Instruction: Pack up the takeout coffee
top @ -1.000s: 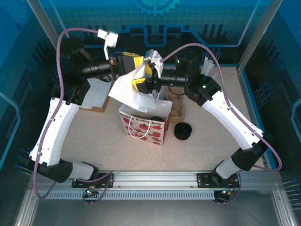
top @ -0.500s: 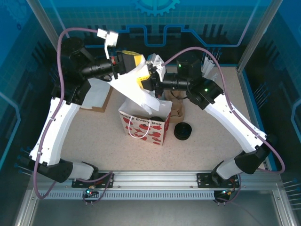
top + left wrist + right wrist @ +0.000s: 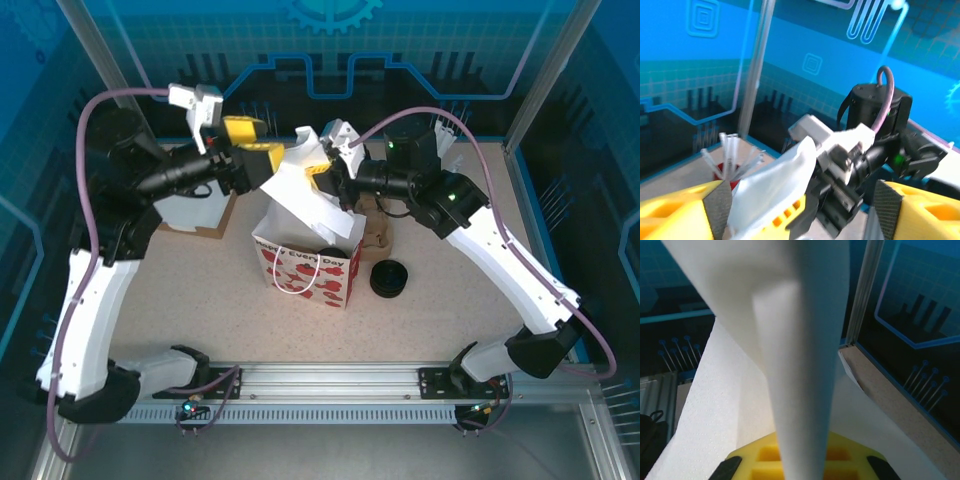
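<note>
Black under white: takeout coffee apparently in the bag, tissue held above it.
A dark rounded patch, likely the lid, shows in the mouth of the heart-printed gift bag, directly beneath the right pincer. That pincer is clamped on a white tissue sheet, held high so its tail hangs into the bag as a cover. Facing it, the left pincer stands wide apart, gripping nothing, the sheet's edge clear of its pads. Beyond the bag, on the right pincer's side, rests a spare stack of black lids.
</note>
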`<state>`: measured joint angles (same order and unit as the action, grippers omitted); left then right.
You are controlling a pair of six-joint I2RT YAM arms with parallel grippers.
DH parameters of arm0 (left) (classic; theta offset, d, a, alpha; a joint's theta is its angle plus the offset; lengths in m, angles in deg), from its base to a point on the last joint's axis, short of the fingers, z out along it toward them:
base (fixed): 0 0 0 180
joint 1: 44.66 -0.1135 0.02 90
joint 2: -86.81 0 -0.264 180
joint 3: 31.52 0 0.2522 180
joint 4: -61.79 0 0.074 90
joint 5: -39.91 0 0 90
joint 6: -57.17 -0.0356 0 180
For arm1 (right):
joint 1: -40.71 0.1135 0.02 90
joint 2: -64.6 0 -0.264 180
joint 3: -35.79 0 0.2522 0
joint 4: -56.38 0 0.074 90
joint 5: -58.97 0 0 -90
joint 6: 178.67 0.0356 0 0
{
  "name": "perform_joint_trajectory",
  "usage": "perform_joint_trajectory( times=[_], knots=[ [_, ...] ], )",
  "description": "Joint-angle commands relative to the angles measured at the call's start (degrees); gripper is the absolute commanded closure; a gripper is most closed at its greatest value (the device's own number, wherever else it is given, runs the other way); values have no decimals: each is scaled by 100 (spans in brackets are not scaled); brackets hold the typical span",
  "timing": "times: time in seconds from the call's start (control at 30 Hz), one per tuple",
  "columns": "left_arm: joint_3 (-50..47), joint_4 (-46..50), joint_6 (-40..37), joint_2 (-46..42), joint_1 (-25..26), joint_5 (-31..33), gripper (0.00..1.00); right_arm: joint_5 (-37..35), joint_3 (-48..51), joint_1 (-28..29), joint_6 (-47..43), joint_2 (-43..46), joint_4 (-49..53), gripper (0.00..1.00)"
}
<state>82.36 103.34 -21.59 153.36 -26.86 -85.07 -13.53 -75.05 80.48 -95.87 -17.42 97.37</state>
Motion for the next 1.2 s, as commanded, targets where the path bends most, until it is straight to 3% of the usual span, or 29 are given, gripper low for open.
perform_joint_trajectory(
  times=[0.0, 0.33, 0.43, 0.7, 1.17],
  knots=[
    [-382, 639, -400, -545, 35, 951, 10, -570, -101, 57, -398, 157, 379, 100],
    [-2342, 1605, -148, -2297, 36, 3379, 4, -2125, -341, 784, -2025, 110, 1163, 100],
    [-2963, 1866, 88, -2759, 29, 3835, 4, -2534, -504, 1022, -2517, -47, 1514, 100],
    [-4150, 2122, 435, -3421, 31, 4249, 4, -2922, -640, 1333, -3275, -419, 1701, 100],
    [-4565, 2105, 255, -3798, 31, 4386, 1, -2906, -855, 1463, -4340, -964, 2241, 100]
  ],
)
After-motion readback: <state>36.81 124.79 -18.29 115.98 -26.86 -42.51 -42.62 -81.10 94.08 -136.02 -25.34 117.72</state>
